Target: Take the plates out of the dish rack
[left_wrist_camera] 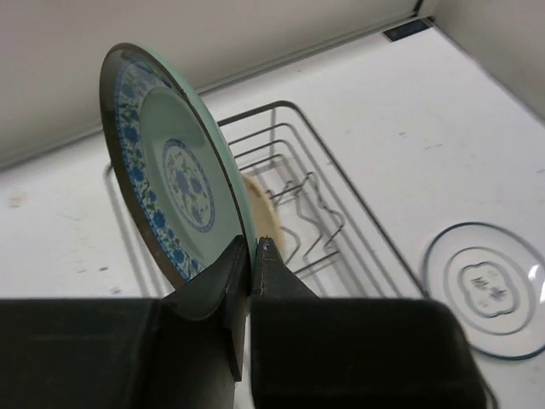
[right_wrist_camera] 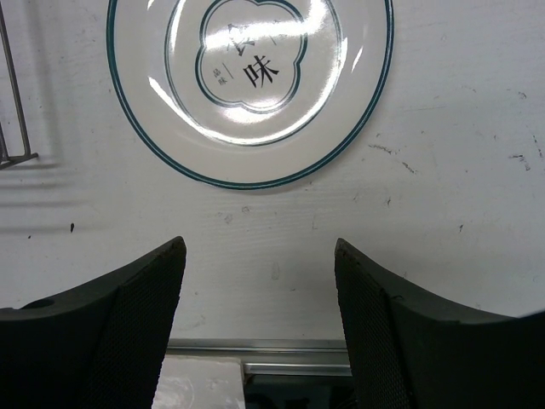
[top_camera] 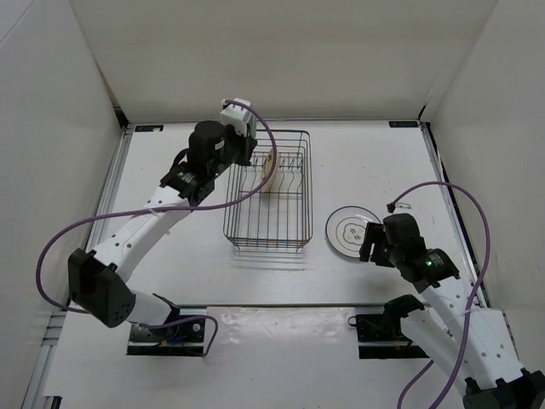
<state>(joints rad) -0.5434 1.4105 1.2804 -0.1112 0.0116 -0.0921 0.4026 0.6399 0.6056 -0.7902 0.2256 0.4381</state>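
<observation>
the round blue-teal plate with a blue floral pattern (left_wrist_camera: 170,170) is pinched at its lower rim by the left jaws, which are nearly closed on the thin edge. only a small part of the rim sits between them, and most of the plate stands above the grip. from above, the left arm (top_camera: 162,217) reaches to the far left corner of the dark wire dish rack (top_camera: 289,230). i cannot tell whether the plate is fully free of the wires.

the main risk, as i judge it, is the plate pivoting or sliding in so narrow a hold. a quick swing or sharp wrist turn could tip it sideways and drop it onto the rack or the white worktop (top_camera: 375,162). it could also knock the cream-tan plate (left_wrist_camera: 262,220) leaning among the prongs just behind, or catch the rack's top wire if it moves sideways before rising.

the plate stands on edge, close to upright and slightly tilted, its patterned face turned to the left of the wrist view. being round, it has no long axis; its flat plane runs near vertical.

the white plate with a thin dark rim ring (right_wrist_camera: 251,85) lies flat on the worktop just right of the rack. the right jaws are spread wide and empty, near its closer edge, so a set-down there needs care around that arm.
</observation>
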